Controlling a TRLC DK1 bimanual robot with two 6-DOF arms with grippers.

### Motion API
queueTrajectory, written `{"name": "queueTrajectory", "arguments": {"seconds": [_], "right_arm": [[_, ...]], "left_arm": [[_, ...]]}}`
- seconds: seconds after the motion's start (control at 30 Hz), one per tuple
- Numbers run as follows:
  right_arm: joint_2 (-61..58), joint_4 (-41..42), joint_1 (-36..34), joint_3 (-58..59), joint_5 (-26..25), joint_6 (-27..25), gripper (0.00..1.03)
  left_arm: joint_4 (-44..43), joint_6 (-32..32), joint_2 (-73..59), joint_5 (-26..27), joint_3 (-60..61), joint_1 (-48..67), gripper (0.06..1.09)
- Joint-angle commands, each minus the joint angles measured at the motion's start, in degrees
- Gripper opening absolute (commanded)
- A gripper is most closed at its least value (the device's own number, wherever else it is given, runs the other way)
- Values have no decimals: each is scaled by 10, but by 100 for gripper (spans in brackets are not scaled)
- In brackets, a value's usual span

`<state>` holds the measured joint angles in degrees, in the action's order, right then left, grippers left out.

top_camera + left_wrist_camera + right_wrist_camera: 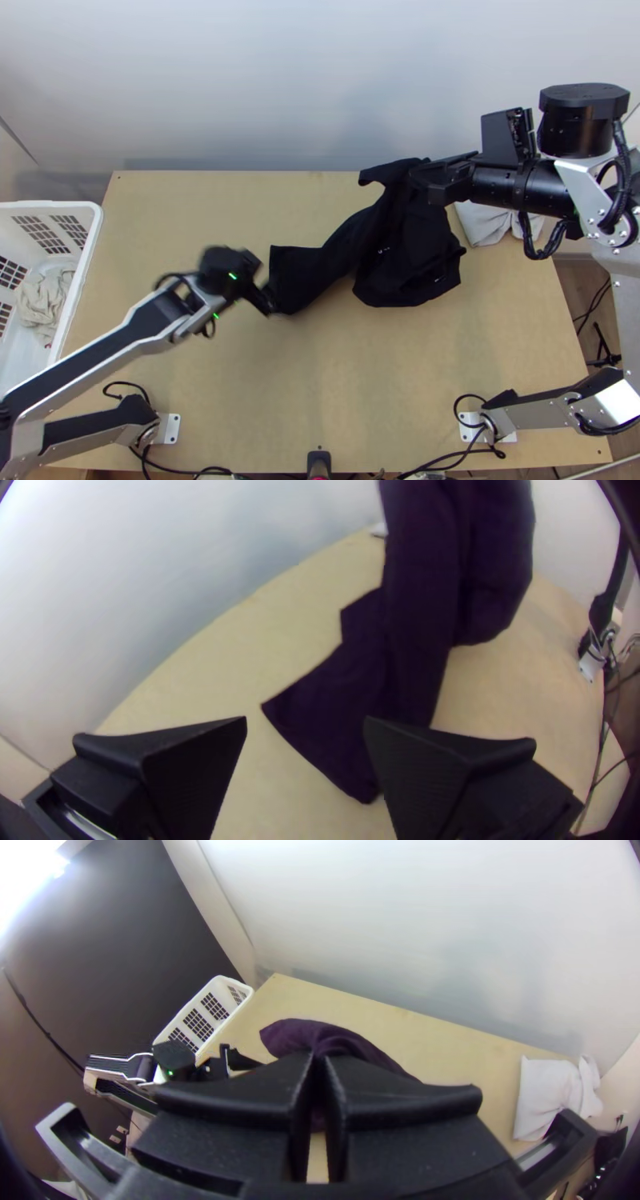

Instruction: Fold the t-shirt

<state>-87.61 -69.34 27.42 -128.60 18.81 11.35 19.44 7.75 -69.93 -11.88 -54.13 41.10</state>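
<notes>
T-shirt (410,260) held up in the right gripper (419,179), its other end beside the left gripper (269,301)

Top view: The black T-shirt is bunched and twisted over the far half of the light wooden table (352,376), right of the middle. Its upper part is at the right gripper; from there one length falls in loose folds and another stretches toward the left gripper, ending in a wide, flatter flap. Whether that gripper touches the flap, I cannot tell. A white laundry basket (90,240) at the left holds a crumpled pale cloth (44,302). Another pale cloth (483,227) lies at the table's right, partly under the right arm.

Left wrist view: The jaws of the left gripper (305,721) stand wide apart. The T-shirt drapes down in long folds to a flared end with a pointed corner, partly behind one finger (427,760).

Right wrist view: The jaws of the right gripper (317,1057) are pressed together, pinching dark fabric of the T-shirt. Beyond them are the left gripper, the laundry basket and the pale cloth on the table.
</notes>
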Motion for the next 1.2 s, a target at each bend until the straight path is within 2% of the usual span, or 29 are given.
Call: {"name": "queueTrajectory", "arguments": {"seconds": [0.0, 0.13, 0.2, 0.37, 0.8, 0.83, 0.87, 0.9, 0.97, 1.0, 1.1, 1.17], "right_arm": [[2, 1, 7, -1, 0, 7, 3], [2, 1, 6, -3, 0, 10, 3], [3, 0, 7, -3, 0, 13, 3], [6, 0, 8, -3, 0, 17, 3], [8, -3, 9, -3, 0, 18, 3], [8, -3, 9, -3, 0, 18, 3], [9, -4, 9, -3, 0, 18, 3], [9, -4, 9, -3, 0, 18, 3], [10, -4, 9, -3, 0, 17, 3], [10, -4, 9, -3, 0, 17, 3], [10, -4, 6, -3, -1, 17, 3], [12, -4, 3, -3, -1, 17, 3]], "left_arm": [[-37, -19, -53, 5, 57, 100, 94], [-58, -2, -103, 5, 63, 106, 94], [-71, 3, -125, 4, 67, 112, 102], [-141, 15, -170, -1, 78, 109, 103], [-223, 30, -273, -18, 32, 101, 101], [-235, 30, -279, -23, 31, 96, 95], [-251, 32, -287, -25, 30, 94, 81], [-261, 38, -296, -26, 26, 88, 63], [-268, 50, -314, -25, 16, 70, 20], [-268, 63, -313, -21, 18, 61, 10], [-297, 76, -231, 10, 66, 61, 9], [-245, 77, -158, 9, 65, 73, 9]]}}
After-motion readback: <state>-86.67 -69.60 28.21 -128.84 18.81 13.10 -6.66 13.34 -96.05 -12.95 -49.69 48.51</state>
